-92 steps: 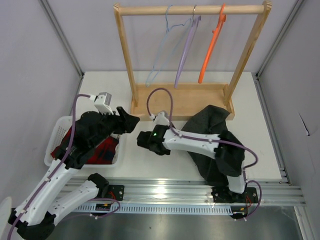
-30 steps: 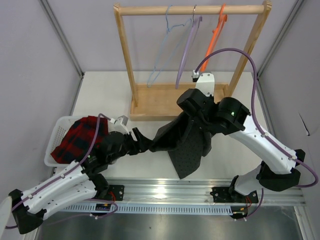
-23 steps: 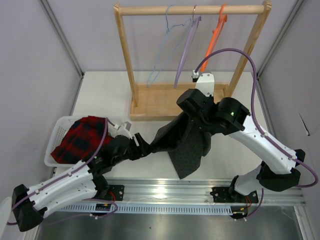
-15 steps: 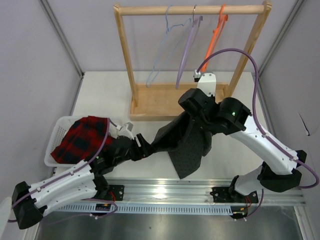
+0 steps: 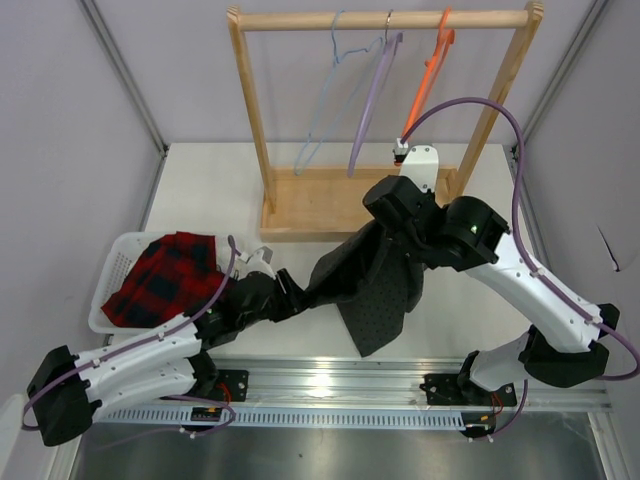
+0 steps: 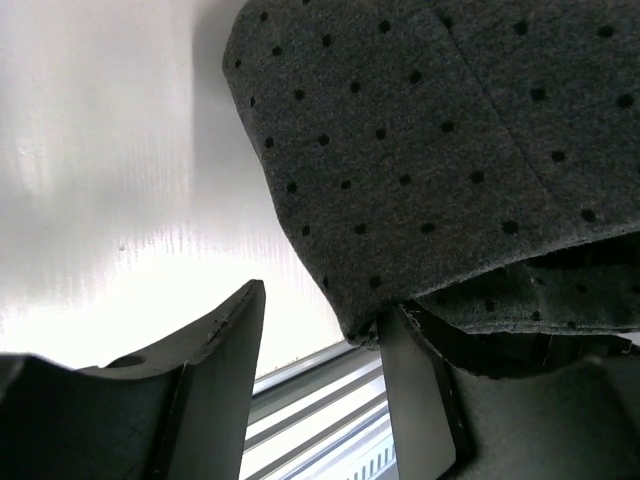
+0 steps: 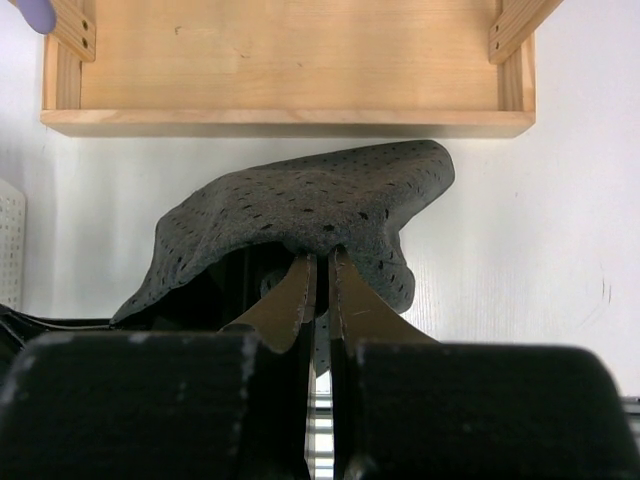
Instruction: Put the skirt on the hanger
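skirt (image 5: pixel 372 285): dark charcoal, soft and floppy, felt-ish cloth with tiny dots all over, crumpled into a loose drape
hanger (image 5: pixel 319 110): thin pale-blue wire, triangle with a small hook
other hangers: lilac hanger (image 5: pixel 372 100), slim; orange hanger (image 5: pixel 425 92), chunkier
rack (image 5: pixel 255 110): plain light wood, two posts, one round rail, shallow tray-like base
basket (image 5: pixel 103 290): white perforated plastic, red-and-navy plaid garment (image 5: pixel 165 275) heaped inside
right gripper (image 7: pixel 321 262): basically closed, just a thin slit between the fingers, clamped on a fold of the skirt
left gripper (image 6: pixel 325 305): jaws wide apart, nothing gripped; skirt's hem corner dipping into the gap, up against the finger on the right of the wrist view
skirt's spot: hanging from the right gripper's pinch over the white table (image 5: pixel 200 190), just in front of the rack's base, left corner reaching over to the left gripper; well apart from the hanger up on the rail
counts: one skirt, three hangers on the rail, one rack, one basket, one plaid garment, two grippers
hard to see: right gripper's tips buried under the cloth hump; no telling whether the lower flap touches the table; blue wire faint against the wall; skirt cut off at the top and right edges of the left wrist view; only a tip of the lilac hanger in a corner of the right wrist view
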Available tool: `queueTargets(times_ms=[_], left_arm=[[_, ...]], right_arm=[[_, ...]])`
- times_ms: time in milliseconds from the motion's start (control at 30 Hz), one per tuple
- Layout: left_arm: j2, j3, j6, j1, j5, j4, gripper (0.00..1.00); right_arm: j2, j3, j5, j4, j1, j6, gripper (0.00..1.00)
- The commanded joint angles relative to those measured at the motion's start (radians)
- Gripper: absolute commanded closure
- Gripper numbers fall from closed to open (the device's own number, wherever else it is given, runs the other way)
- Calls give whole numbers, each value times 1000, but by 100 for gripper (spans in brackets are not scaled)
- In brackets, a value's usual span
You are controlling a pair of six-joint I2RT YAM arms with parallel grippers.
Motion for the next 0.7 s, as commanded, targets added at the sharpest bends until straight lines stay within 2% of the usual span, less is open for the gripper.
queueTargets(times_ms=[0,100,167,267,300,467,667], left_arm=[[22,2,-38,-23,-40,68,47],[44,13,-41,-28,-45,87,47],[58,28,-38,-31,-45,91,52],[71,63,-18,-31,-40,72,96],[56,74,14,-31,-45,59,100],[-21,301,172,-19,-141,-161,100],[-25,629,411,95,-106,-345,100]], right_arm=[[-39,-10,9,47,-9,-9,100],[-54,-34,-3,64,-14,-12,100],[-66,-50,-9,73,-17,-12,100],[-82,-73,-15,85,-27,-19,100],[-89,-77,-17,90,-33,-24,100],[-153,-105,-54,122,-102,-70,100],[-261,-140,-135,208,-217,-140,100]])
